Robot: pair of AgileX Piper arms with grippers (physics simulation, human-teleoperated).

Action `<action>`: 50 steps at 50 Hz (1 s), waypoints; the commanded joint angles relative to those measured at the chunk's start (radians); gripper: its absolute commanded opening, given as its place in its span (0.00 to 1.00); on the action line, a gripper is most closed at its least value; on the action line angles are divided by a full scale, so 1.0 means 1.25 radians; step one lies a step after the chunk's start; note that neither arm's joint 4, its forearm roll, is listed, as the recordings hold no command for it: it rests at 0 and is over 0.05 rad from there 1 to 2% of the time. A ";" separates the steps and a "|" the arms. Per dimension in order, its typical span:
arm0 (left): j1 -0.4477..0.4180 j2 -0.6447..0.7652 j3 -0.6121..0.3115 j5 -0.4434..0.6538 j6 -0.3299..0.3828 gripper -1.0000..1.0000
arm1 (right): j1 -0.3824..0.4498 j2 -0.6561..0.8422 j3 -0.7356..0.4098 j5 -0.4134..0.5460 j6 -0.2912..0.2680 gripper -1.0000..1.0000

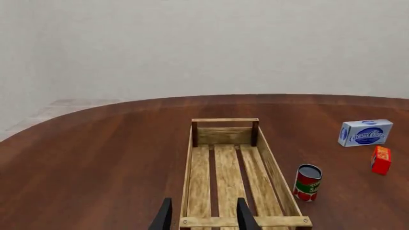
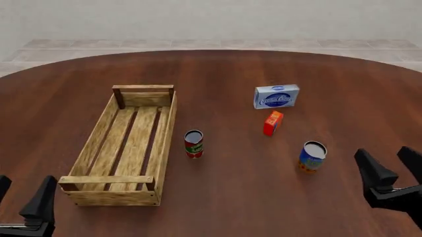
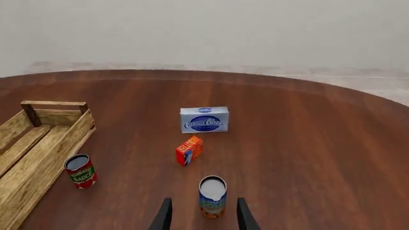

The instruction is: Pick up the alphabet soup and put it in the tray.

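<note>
Soup upright on surface, at 10 o'clock from right claw, far nearer than left claw. Both claws wide open, empty. Tray off at 9 o'clock from soup.

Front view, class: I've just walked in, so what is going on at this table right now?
Nothing is being held yet. The alphabet soup stands upright on the table, apart from the tray, which has nothing in it. The right claw is open and waits near the soup without touching it; the right wrist view looks straight at the can. The left claw is open too, by the tray's near end. A tomato sauce can stands beside the tray.
</note>
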State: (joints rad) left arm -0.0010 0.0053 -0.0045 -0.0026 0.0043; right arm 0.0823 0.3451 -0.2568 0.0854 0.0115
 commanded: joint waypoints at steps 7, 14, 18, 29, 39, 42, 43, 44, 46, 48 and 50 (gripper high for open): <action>0.000 0.000 -0.002 0.002 0.000 1.00 | 0.060 0.176 -0.183 0.122 -0.042 1.00; 0.000 -0.002 -0.001 0.001 0.002 1.00 | 0.061 0.222 -0.254 0.176 -0.056 1.00; 0.000 -0.002 -0.002 0.002 0.002 1.00 | 0.049 0.254 -0.293 0.210 -0.059 1.00; 0.000 -0.002 0.000 0.000 0.002 1.00 | 0.051 0.337 -0.365 0.291 -0.099 1.00; 0.000 -0.002 0.002 -0.001 0.002 1.00 | 0.038 0.429 -0.390 0.342 -0.070 1.00; 0.000 -0.002 0.001 0.000 0.001 1.00 | 0.041 0.450 -0.400 0.349 -0.075 1.00; 0.000 -0.002 0.001 0.000 0.001 1.00 | 0.041 0.453 -0.405 0.350 -0.067 1.00; 0.000 -0.002 0.000 0.001 0.001 1.00 | 0.041 0.463 -0.410 0.357 -0.068 1.00; 0.000 -0.002 0.001 0.001 0.000 1.00 | 0.035 0.475 -0.418 0.365 -0.067 1.00; 0.000 -0.002 0.000 0.001 0.001 1.00 | 0.033 0.484 -0.433 0.373 -0.067 1.00; 0.000 -0.002 0.000 0.002 0.000 1.00 | 0.034 0.490 -0.443 0.380 -0.069 1.00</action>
State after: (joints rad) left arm -0.0007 0.0029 -0.0040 -0.0010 0.0053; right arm 0.1296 0.8846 -0.7557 0.5101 -0.0792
